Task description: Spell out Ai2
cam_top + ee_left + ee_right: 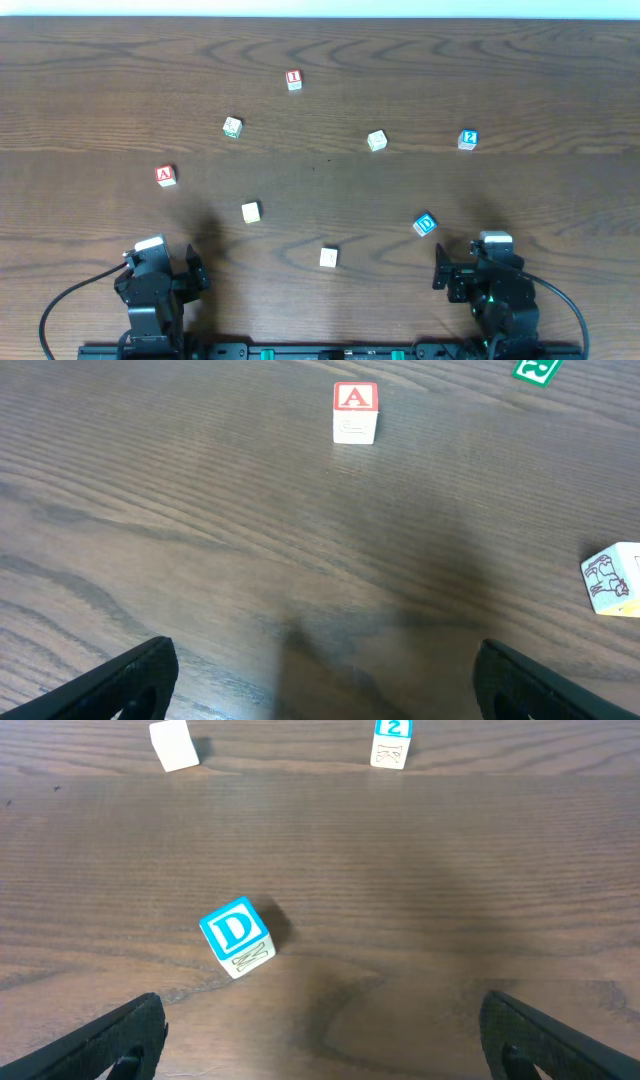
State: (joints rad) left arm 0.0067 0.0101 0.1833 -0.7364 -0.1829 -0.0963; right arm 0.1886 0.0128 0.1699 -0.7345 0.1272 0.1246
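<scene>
The red A block (pixel 166 176) lies at the left of the table and shows far ahead in the left wrist view (pixel 355 411). The red I block (pixel 294 80) lies at the far middle. The blue 2 block (pixel 468 139) lies at the right and shows at the top of the right wrist view (pixel 391 742). My left gripper (pixel 160 275) is open and empty at the near left edge, its fingertips at the bottom of its own view (pixel 322 680). My right gripper (pixel 480 270) is open and empty at the near right (pixel 325 1035).
A blue D block (pixel 425 225) lies just ahead and left of my right gripper (pixel 236 936). A green-lettered block (pixel 232 127), a pale block (pixel 377 140), a yellowish block (pixel 251 212) and a plain block (pixel 328 258) are scattered over the wooden table (pixel 320 190).
</scene>
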